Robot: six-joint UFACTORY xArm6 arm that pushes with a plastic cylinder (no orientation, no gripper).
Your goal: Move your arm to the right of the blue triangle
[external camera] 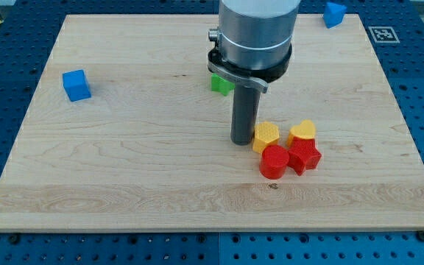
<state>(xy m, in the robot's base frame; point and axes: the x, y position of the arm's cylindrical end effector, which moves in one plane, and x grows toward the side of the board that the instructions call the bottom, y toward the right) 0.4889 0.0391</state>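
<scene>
The blue triangle (334,13) lies at the view's top right corner of the wooden board (124,162). My tip (241,141) rests on the board near the middle, just left of a yellow hexagon block (266,135). It is far below and left of the blue triangle. A blue cube (76,85) sits at the view's left.
A yellow heart block (302,133), a red round block (274,161) and a red star block (305,155) cluster right of my tip. A green block (220,84) is partly hidden behind the arm's body (256,33).
</scene>
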